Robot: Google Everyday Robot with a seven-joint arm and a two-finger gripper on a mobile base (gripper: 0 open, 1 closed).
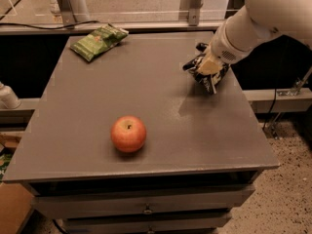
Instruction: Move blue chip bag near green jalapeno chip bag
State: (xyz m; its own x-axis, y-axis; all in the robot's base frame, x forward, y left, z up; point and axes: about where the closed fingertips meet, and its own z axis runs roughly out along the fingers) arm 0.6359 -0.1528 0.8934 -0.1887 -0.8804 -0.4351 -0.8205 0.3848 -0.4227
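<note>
The blue chip bag (213, 83) is dark and wrinkly and hangs a little above the right side of the grey table (161, 96), with its shadow on the top below it. My gripper (210, 65) reaches in from the upper right on a white arm and is shut on the bag from above, hiding its middle. The green jalapeno chip bag (99, 41) lies flat at the table's far left corner, well apart from the blue bag.
A red apple (128, 133) stands on the front left part of the table. The table has drawers (146, 209) below its front edge. A rail and metal posts (68, 6) run behind the far edge. A cardboard box (9, 208) sits on the floor at the lower left.
</note>
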